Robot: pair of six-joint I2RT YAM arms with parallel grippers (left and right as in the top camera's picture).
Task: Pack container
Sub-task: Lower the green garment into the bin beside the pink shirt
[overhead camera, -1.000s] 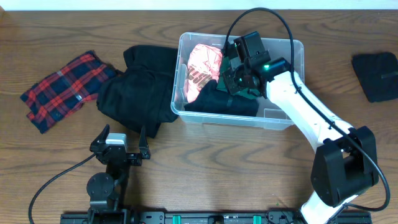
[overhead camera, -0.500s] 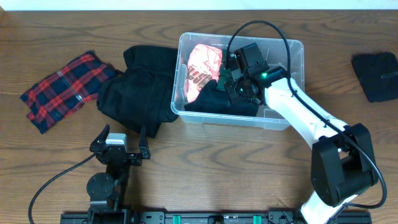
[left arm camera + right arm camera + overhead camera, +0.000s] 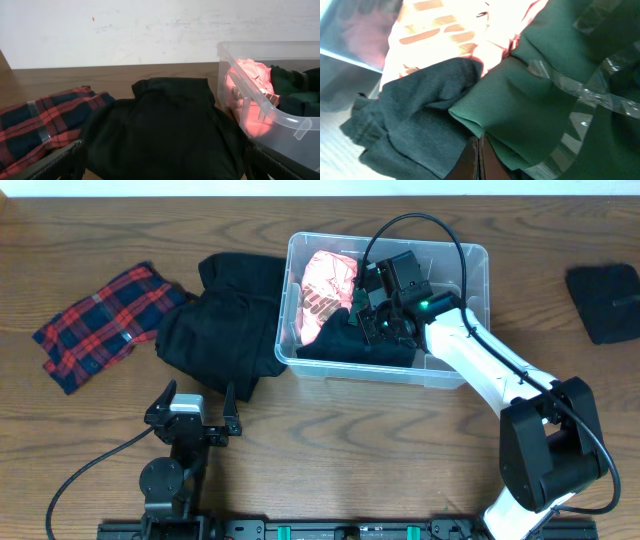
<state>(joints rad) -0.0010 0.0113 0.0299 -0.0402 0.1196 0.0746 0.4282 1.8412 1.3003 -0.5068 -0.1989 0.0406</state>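
while right jaws sit closed, green cloth (image 3: pixel 530 115) lies in container (image 3: pixel 478 270).

White-shelled right arm (image 3: pixel 480 360) with black joints, a green light (image 3: pixel 428 305) and a looping black cable (image 3: pixel 415 216); all-black left arm (image 3: pixel 172 475), grey block (image 3: pixel 186 408) behind the slim-fingered left gripper (image 3: pixel 197 395), thin trailing lead (image 3: pixel 100 455).

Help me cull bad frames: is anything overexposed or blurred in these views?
Right wrist: the pink garment blows out to white at top; clear tape on the green cloth glints. Left wrist: the pink garment glows through the container wall. Overhead: evenly lit, sharp.
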